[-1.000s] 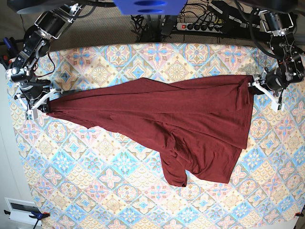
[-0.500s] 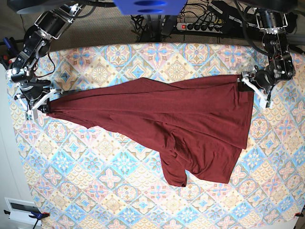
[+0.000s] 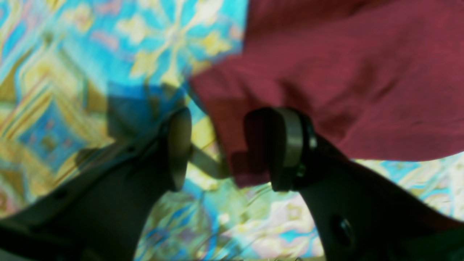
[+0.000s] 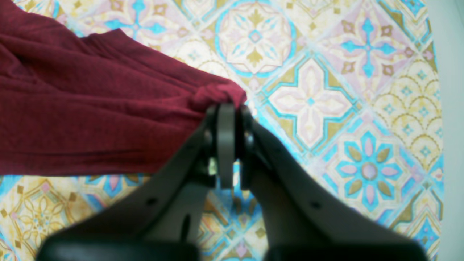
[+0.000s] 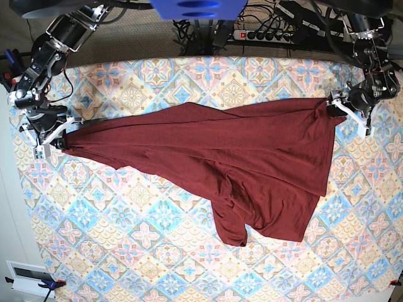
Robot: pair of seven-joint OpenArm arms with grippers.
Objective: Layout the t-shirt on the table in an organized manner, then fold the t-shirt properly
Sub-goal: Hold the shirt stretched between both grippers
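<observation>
At the fabric corner, the left gripper [image 3: 232, 148] stands wide; the right gripper [image 4: 233, 145] pinches the maroon t-shirt [image 5: 189, 135]. Spreading appears underway; next, close left, then tension.

1. Left wrist view: the left gripper's fingers [image 3: 290, 152] are blurred — the one on the right hides part of the shirt [image 3: 326, 72].
2. The shirt runs past that view's top and right edges.
3. Right wrist view: the right gripper [image 4: 235, 152] is blurred and covers the cloth between its fingertips.
4. There the shirt is cut off at the left edge, and the tablecloth [image 4: 311, 101] at the top and bottom.
5. Base view: both arms are cropped by the picture's edges — the fingertips are too small to read clearly.
</observation>
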